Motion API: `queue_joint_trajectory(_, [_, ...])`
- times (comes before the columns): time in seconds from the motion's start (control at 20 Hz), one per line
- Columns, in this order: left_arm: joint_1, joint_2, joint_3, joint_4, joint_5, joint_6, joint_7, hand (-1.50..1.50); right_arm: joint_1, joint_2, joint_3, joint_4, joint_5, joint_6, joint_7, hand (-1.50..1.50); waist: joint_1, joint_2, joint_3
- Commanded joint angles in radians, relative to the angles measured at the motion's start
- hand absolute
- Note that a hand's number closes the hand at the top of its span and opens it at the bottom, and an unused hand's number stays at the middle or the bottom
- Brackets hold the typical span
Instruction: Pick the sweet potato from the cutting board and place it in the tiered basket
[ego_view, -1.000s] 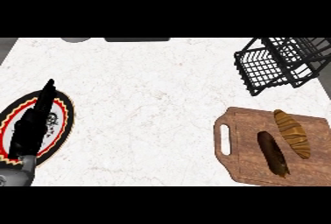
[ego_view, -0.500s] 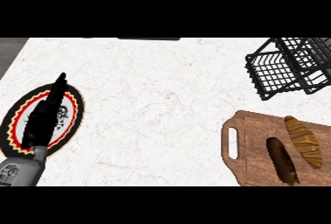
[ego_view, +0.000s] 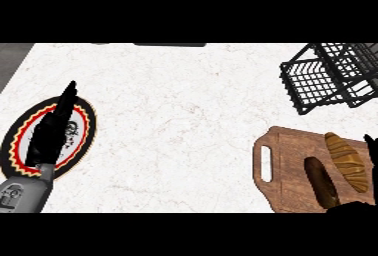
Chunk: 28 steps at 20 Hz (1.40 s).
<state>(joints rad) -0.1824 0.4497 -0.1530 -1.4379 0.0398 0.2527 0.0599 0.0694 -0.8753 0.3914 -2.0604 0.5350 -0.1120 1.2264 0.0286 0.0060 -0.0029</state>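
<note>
The sweet potato (ego_view: 321, 181), a dark brown oblong, lies on the wooden cutting board (ego_view: 284, 170) at the lower right, beside a golden croissant (ego_view: 347, 161). The black wire tiered basket (ego_view: 332, 75) stands at the upper right, beyond the board. My right hand (ego_view: 370, 150) only shows as black parts at the right edge and lower right corner, just right of the croissant, a straight finger pointing up, holding nothing. My left hand (ego_view: 52, 130) rests open at the left, fingers straight over a plate.
A round plate (ego_view: 85, 132) with a black rim and red zigzag band lies at the left under my left hand. White marble counter (ego_view: 177, 125) spreads between the plate and the board. The counter's left edge is at the upper left.
Everything has slid rightward in the view. My right hand has come into view at the right edge beside the board. The left hand stays straight over the plate.
</note>
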Motion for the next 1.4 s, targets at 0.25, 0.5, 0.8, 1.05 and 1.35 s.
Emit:
queue_joint_trajectory(0.25, [0.012,-0.035,0.003,0.018,-0.027,0.015,-0.012,0.00,-0.114,0.148,0.083,0.044,0.122,0.179,0.261,-1.50,-0.014,-0.005,0.001])
queue_joint_trajectory(0.5, [0.018,-0.026,0.023,0.026,-0.016,-0.009,-0.022,0.00,-0.067,0.185,0.112,0.080,0.237,0.192,0.246,-1.50,-0.027,-0.006,0.001])
queue_joint_trajectory(0.8, [0.016,-0.041,0.027,0.028,-0.042,0.005,-0.008,0.00,-0.119,0.301,0.134,0.117,0.338,0.273,0.244,-1.50,-0.023,-0.005,0.001])
queue_joint_trajectory(1.05, [0.011,-0.024,0.026,-0.057,-0.042,-0.010,0.065,0.00,-0.082,0.364,0.095,0.131,0.377,0.300,0.228,-1.50,-0.025,-0.009,0.002])
queue_joint_trajectory(1.35, [0.076,-0.025,0.045,-0.039,-0.043,-0.031,-0.026,0.00,-0.042,0.474,0.076,0.265,0.470,0.233,0.156,-1.50,-0.019,-0.007,0.003])
